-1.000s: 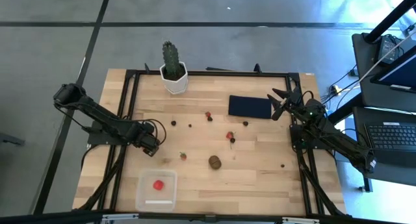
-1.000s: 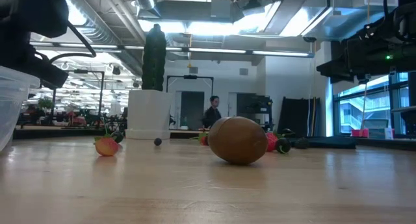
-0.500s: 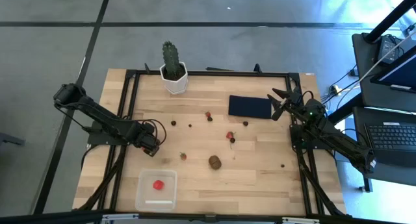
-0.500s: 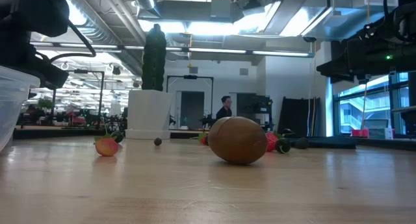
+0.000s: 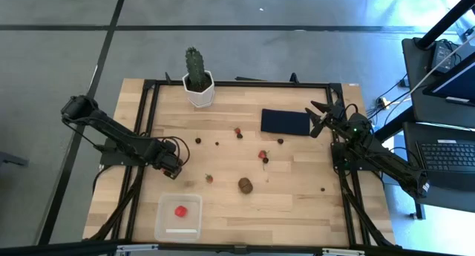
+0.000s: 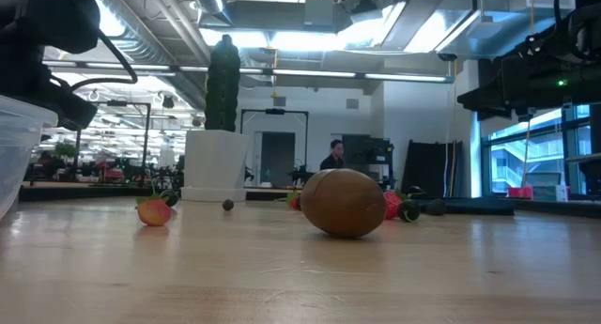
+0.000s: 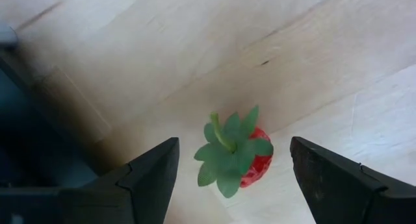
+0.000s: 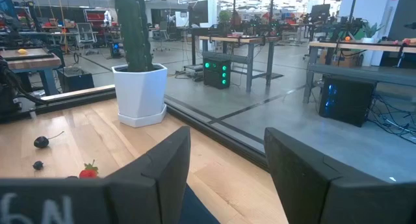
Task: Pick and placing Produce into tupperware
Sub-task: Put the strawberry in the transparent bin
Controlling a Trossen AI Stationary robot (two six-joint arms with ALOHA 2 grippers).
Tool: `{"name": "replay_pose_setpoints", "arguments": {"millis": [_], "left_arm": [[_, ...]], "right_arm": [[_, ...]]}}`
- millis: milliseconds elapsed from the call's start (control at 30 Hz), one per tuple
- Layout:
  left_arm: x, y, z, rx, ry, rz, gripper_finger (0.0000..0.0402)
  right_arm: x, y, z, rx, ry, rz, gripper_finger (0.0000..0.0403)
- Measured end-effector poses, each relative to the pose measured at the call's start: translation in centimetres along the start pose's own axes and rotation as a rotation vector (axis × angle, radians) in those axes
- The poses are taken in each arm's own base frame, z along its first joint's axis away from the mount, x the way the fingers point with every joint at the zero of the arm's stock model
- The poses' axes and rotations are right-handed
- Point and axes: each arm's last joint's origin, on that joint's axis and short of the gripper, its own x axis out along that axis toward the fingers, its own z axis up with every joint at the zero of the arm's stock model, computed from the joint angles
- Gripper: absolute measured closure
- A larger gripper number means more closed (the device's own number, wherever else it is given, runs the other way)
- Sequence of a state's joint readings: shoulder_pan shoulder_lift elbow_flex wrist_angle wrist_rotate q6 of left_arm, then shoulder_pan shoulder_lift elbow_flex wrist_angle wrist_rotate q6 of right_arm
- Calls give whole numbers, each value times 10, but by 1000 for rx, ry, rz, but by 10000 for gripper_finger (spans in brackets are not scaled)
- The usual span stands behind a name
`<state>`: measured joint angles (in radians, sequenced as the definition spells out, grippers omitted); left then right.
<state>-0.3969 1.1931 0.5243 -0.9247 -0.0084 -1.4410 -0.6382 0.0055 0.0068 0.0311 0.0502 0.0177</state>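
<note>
**Lining up on the next strawberry**

A strawberry [image 7: 237,159] lies on the table [image 7: 195,49], centred between my left pincer's [image 7: 235,178] spread, empty fingers, ready for closing. One strawberry [image 5: 180,211] already sits in the tupperware [image 5: 194,225] beside it. The right pincer [image 8: 226,165] waits open over the navy mat [image 5: 285,122].

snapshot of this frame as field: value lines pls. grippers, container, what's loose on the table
left gripper: open, a loose strawberry between its fingers, not gripped
right gripper: open, empty, at the far right by the navy mat
tupperware: near left edge, holds one red fruit
kiwi: loose, mid-table
dark berries: several scattered, e.g.
other strawberries: loose, e.g.
cactus pot: far edge
</note>
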Motion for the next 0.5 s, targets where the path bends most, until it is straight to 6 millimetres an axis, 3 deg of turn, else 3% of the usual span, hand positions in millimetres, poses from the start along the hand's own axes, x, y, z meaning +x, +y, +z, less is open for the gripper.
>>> {"name": "replay_pose_setpoints", "arguments": {"millis": [500], "left_arm": [[7,2,0,-23,1,6,196]], "right_arm": [[0,0,0,0,0,0,205]]}}
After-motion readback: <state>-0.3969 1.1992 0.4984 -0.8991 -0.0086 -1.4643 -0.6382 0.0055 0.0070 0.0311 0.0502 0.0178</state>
